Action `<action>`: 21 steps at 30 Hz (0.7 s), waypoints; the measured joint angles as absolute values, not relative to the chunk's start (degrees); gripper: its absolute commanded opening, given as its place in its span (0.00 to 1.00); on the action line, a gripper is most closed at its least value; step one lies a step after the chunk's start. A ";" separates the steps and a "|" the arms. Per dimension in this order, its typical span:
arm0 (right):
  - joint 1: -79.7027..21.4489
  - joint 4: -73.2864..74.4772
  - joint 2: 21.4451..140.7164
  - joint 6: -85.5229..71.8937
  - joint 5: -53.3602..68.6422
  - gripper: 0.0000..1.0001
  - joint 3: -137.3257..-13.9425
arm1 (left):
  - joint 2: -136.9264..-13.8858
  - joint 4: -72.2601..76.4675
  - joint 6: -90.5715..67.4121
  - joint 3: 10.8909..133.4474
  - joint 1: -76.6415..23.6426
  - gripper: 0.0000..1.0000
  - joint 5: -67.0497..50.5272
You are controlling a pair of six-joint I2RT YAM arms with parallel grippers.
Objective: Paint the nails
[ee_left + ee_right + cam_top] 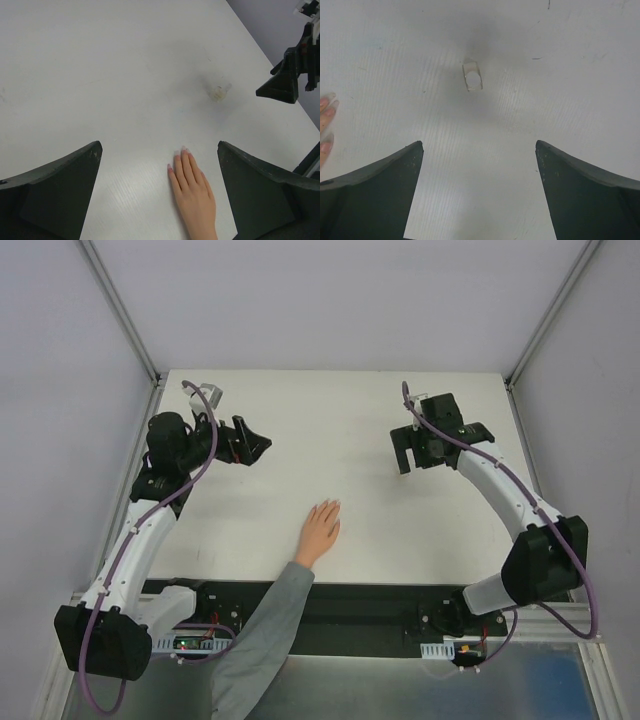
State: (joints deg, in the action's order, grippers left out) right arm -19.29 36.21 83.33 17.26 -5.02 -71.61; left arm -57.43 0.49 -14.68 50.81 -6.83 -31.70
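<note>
A pale hand (320, 530) with a grey sleeve (265, 630) lies flat, palm down, near the table's front middle. Its tiny nails (183, 149) look pinkish with pale tips; some show at the left edge of the right wrist view (327, 102). A small translucent whitish bottle (218, 92) stands beyond the hand, also seen in the right wrist view (472, 77). My left gripper (260, 445) is open and empty, above the table, left of the hand (160, 147). My right gripper (438, 455) is open and empty, raised above the bottle's near side (479, 145).
The white table (340, 410) is bounded by grey walls with metal posts (120, 310) at the back corners. The right gripper's black body (285, 80) shows at the right edge of the left wrist view. The arm bases stand along the front edge (330, 605).
</note>
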 measured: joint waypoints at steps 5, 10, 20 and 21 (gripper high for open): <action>-19.29 35.73 89.19 18.55 -3.70 0.81 -74.48 | -59.24 0.08 -15.92 51.40 -6.83 0.99 -34.06; -19.09 33.61 95.02 18.98 -3.03 0.69 -76.31 | -59.83 0.01 -16.23 51.40 -6.83 0.99 -35.24; -18.09 31.51 100.57 18.96 -1.93 0.54 -76.55 | -61.47 0.03 -17.19 52.16 -6.83 0.99 -37.23; -18.09 31.33 100.62 18.98 -1.96 0.53 -76.55 | -61.63 0.01 -17.21 52.21 -6.83 0.99 -37.34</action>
State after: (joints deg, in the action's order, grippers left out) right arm -18.09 31.33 100.62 18.98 -1.96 -76.55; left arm -61.63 0.01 -17.21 52.21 -6.83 -37.34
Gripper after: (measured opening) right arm 0.548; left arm 0.992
